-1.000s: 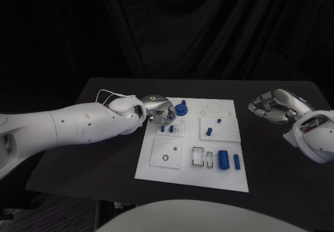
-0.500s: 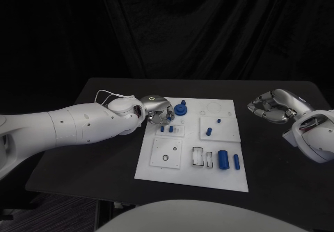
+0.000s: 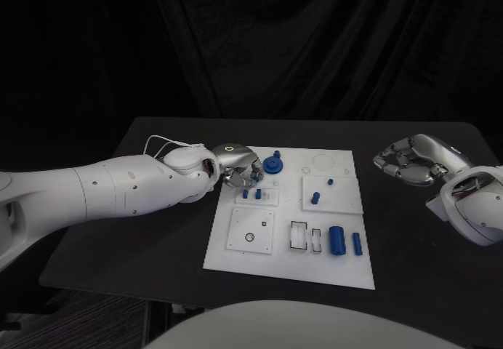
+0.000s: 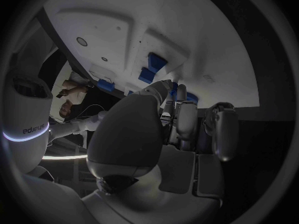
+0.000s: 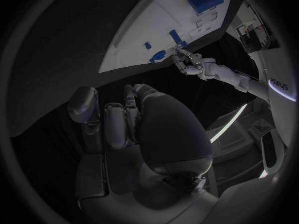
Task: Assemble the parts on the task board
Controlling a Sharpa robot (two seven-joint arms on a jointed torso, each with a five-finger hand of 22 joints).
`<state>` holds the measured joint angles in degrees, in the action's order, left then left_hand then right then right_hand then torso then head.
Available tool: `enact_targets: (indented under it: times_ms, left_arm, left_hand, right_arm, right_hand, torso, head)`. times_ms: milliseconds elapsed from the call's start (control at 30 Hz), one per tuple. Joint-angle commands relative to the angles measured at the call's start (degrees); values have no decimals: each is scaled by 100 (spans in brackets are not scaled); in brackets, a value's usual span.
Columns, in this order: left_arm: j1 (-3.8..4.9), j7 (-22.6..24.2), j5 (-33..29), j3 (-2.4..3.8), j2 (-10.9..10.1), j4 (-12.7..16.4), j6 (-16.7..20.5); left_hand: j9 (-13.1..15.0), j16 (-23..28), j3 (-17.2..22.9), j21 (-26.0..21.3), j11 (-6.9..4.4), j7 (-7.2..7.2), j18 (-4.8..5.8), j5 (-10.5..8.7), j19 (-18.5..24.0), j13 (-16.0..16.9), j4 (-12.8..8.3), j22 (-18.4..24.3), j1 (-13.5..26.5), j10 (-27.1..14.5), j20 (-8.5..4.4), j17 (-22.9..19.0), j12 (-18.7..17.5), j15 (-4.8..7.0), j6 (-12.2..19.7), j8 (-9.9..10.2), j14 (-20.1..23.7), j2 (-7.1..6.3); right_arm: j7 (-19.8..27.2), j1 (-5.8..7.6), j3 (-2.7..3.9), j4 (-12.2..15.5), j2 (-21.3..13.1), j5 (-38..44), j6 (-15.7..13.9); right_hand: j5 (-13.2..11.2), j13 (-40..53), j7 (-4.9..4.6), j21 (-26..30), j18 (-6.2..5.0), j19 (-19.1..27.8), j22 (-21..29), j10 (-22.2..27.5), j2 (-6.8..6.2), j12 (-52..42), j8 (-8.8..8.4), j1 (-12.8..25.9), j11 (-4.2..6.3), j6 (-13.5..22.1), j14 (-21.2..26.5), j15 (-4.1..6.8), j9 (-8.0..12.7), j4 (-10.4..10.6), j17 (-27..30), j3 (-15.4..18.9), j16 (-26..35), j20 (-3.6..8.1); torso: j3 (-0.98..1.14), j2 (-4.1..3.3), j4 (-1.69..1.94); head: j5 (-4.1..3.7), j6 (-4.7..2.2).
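The white task board (image 3: 275, 256) lies in the middle of the black table. My left hand (image 3: 239, 166) hovers over its far left corner with fingers curled, beside a round blue knob (image 3: 273, 164). Whether the fingers (image 4: 184, 115) pinch anything is hidden. Two short blue pegs (image 3: 251, 193) stand just below that hand. More blue pegs (image 3: 315, 196) stand on a raised plate, and two blue cylinders (image 3: 336, 240) lie near the front right. My right hand (image 3: 412, 160) hangs right of the board, fingers (image 5: 112, 122) curled in on nothing. The board (image 5: 134, 32) and the left hand (image 5: 190, 62) also appear in the right wrist view.
Bare black table surrounds the board (image 4: 118, 20) on all sides, with wider room to the left and right. A square plate with a small ring (image 3: 249, 237) and two slotted frames (image 3: 299, 234) sit on the board's front half. Dark curtain stands behind the table.
The left hand's fingers have drawn back slightly from the two short pegs. The right hand has not moved.
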<state>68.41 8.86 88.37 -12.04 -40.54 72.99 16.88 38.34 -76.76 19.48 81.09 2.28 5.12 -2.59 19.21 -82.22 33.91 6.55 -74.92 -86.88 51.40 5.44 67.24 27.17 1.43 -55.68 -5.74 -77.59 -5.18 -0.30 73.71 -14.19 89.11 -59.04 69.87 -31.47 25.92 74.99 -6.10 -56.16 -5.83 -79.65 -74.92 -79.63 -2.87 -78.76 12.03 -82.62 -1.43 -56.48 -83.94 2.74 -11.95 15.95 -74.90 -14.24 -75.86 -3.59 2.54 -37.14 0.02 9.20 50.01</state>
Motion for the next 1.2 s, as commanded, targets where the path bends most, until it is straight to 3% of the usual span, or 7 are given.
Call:
enact_targets:
  times_ms: [33, 533, 900, 1000, 1067, 1133, 1200]
  left_arm:
    - [-28, -2, 0, -6, 24, -11, -116]
    - [-49, -134, 0, -6, -21, -53, 120]
    - [-51, 107, -1, -6, -442, 10, 2030]
    - [-51, 324, -695, -6, -690, 77, 2593]
    - [-51, 720, -1645, -6, -813, 109, 2506]
    - [-50, 1201, -2704, -7, -908, 112, 2166]
    - [-50, 1774, -4027, -7, -1017, 121, 1536]
  left_hand:
    - [-18, 36, 12, -35, 11, 22, 4, -33, 42, -2, -43, -1170, -4, -21, -10, -7, -23, 9, 23, 47, 38, 21]
    - [-643, 209, 1, -346, 258, -448, -62, -706, 292, -119, 86, -1074, 265, -837, 104, -253, -390, -173, 1289, 221, 270, -157]
    - [-913, 331, -142, -543, 264, -587, -107, -956, 428, -136, 253, -1017, 361, -1257, 153, -450, -406, -198, 1429, 210, 413, -153]
    - [-1051, 939, -185, -1226, 201, -598, -248, -941, 964, -122, 374, -803, 325, -1301, 159, -1189, -209, -171, 1301, 186, 1023, -108]
    - [-1143, 2382, -80, -3305, 174, -443, -592, -711, 2767, -132, 575, -163, 235, -1272, 164, -2493, 21, -229, 984, 129, 2738, -13]
    - [-1182, 2868, -23, -4237, 342, -98, -638, -516, 3711, -166, 574, 88, 134, -1400, 230, -2675, 49, -413, 910, 127, 3298, -17]
    - [-1272, 3845, -14, -5081, 577, 81, -389, -46, 5058, -298, 729, 306, 226, -1872, 332, -3090, -87, -779, 941, 185, 4645, 91]
  right_arm:
    - [-75, -15, 4, -1, -1, 11, 26]
    - [-70, -16, 4, 11, -19, 11, 21]
    - [-35, -14, 4, 66, -77, 12, -46]
    - [-22, -11, 4, 100, -113, 12, -62]
    - [3, 0, 5, 113, -116, 12, -64]
    - [15, 27, 5, 124, -103, 12, -54]
    - [-4, 80, 5, 150, -69, 54, -18]
  right_hand:
    - [29, 308, 7, 18, -25, -17, -667, 45, 11, 23, -1, -61, 3, 29, -198, -24, 1, 2, -258, -24, 36, -7]
    - [27, 304, 4, 20, -25, -17, -668, 49, 13, 27, -3, -67, 1, 34, -198, -25, 1, 0, -259, -30, 36, -7]
    - [22, 242, 3, 34, -27, -13, -666, 107, -6, 88, -1, -72, -1, 33, -194, -27, 0, -6, -247, -28, 48, -8]
    - [26, 190, 4, 75, -33, 0, -659, 161, -18, 143, 6, -92, -1, 26, -184, -29, -3, -17, -227, -40, 73, -10]
    - [245, -24, 2, 148, -43, 28, -650, 390, -50, 384, 36, -193, -2, -7, -159, -30, -18, -72, -196, -117, 113, -11]
    - [564, -682, -8, 309, -66, 100, -626, 1074, -157, 1120, 85, -348, -17, -52, -106, -41, -48, -177, -141, -233, 188, -15]
    - [659, -1074, -12, 335, -68, 121, -633, 1433, -217, 1560, 134, -390, -27, -83, -87, -51, -86, -210, -133, -292, 199, -24]
  torso:
    - [-2, 1, 1]
    - [-1, 0, -9]
    - [1, 1, 5]
    - [-4, 0, 6]
    - [-8, -2, 6]
    - [-9, -1, 3]
    - [-8, -1, 0]
  head:
    - [-6, -1]
    - [19, -1]
    - [-2, -1]
    - [15, -1]
    - [30, -1]
    - [50, -1]
    - [52, -1]
